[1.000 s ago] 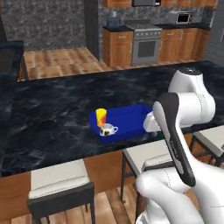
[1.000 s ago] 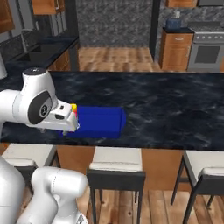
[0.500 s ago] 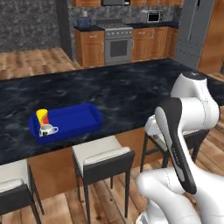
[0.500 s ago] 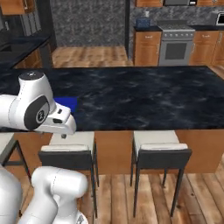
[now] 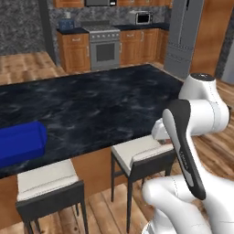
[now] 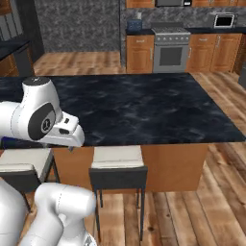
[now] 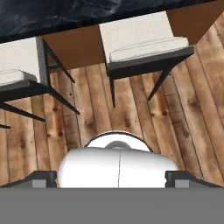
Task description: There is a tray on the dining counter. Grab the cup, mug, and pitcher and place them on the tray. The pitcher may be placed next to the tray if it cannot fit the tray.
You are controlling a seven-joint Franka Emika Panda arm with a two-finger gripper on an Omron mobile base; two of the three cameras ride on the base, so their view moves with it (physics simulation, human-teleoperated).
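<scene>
While the end effector (image 7: 112, 180) hangs over the wooden floor (image 7: 131, 118) in front of two cushioned stools (image 7: 144, 48), its fingertips (image 7: 41, 178) stand wide apart and empty, touching nothing. The blue tray (image 5: 20, 142) lies at the far left of the dining surface (image 5: 100, 105), cut off by the left base view's edge, so its contents cannot be made out.

One blue tray (image 5: 20, 143) is lying at the left end of the dining counter (image 5: 100, 107), the single long black marble top. Two cushioned stools (image 5: 48, 180) are standing along its near edge in the left base view. One steel oven (image 5: 105, 49) is sitting against the far wall, with one microwave (image 5: 144, 18) resting above the cabinets beside it.
</scene>
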